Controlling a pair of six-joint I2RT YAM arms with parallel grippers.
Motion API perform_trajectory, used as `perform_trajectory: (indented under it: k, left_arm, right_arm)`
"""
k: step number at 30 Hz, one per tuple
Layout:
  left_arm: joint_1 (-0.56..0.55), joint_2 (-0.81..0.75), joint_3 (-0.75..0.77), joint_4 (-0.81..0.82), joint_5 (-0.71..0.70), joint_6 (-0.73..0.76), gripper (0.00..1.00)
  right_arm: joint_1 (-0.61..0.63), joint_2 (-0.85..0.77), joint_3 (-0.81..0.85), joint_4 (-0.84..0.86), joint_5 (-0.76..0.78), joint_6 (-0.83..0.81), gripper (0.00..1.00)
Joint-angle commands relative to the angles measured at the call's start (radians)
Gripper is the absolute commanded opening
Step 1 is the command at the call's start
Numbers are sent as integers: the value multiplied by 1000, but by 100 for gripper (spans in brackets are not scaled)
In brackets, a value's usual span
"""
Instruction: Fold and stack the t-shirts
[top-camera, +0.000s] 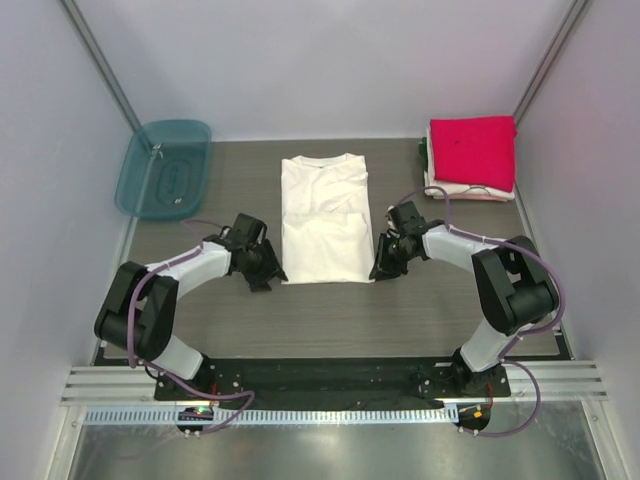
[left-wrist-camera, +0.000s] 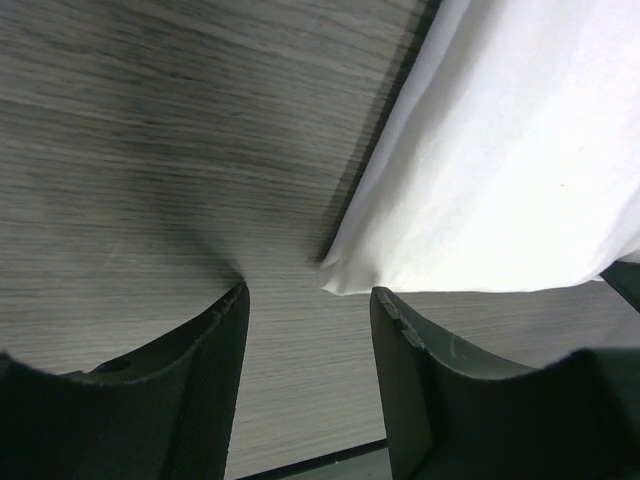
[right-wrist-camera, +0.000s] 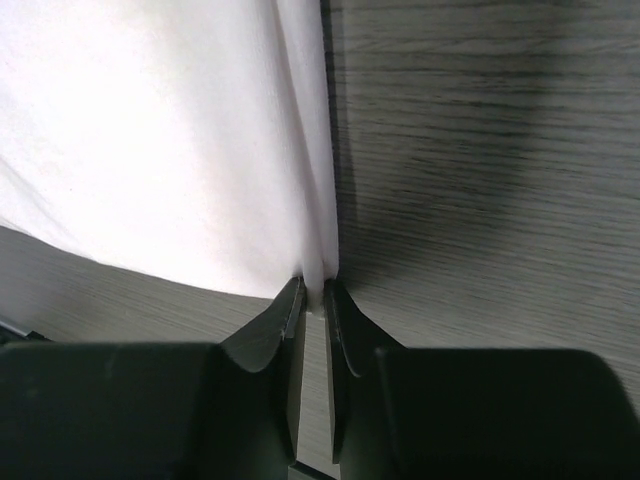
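A white t-shirt (top-camera: 323, 218) lies flat in the middle of the table, sides folded in, collar at the far end. My left gripper (top-camera: 268, 275) is open just beside its near left corner (left-wrist-camera: 345, 280), which sits a little beyond the gap between the fingers. My right gripper (top-camera: 381, 268) is shut on the shirt's near right corner (right-wrist-camera: 318, 265), pinching the folded edge. At the back right a bright pinkish-red folded tee (top-camera: 472, 150) tops a stack of pale folded ones (top-camera: 470, 191).
A translucent teal plastic tub (top-camera: 163, 168) stands at the back left. Grey walls close in the table on the left, back and right. A metal rail (top-camera: 330, 384) with the arm bases runs along the near edge.
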Motion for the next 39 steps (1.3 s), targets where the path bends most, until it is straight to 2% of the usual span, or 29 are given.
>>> perform_trajectory:
  k: [1,6,13,17,18,23,27,39]
  left_arm:
    - [-12,22,-6,80,19,-22,53]
    - [-25,32,-22,101,-7,-35,49]
    - [-37,62,-40,134,-18,-55,17]
    - [-46,66,-39,143,-36,-60,3]
    - [-48,62,-36,144,-36,-60,0]
    - [-77,-3,-14,100,-53,-64,0]
    - [-130,-122,1,-35,-100,-94,0]
    - [-348,-526,-19,-342,-212,-302,0]
  right_arm:
    - [1,18,-10,20,1,-17,17]
    - [1,26,-13,22,-2,-23,15]
    - [1,29,-21,20,-1,-20,12]
    - [1,26,-24,22,-8,-14,1]
    - [0,17,-27,22,-16,-11,1]
    - [3,-64,-50,2,-36,17,1]
    - [3,-179,-96,-65,-44,40,1]
    - [29,-708,-154,-418,-24,153,1]
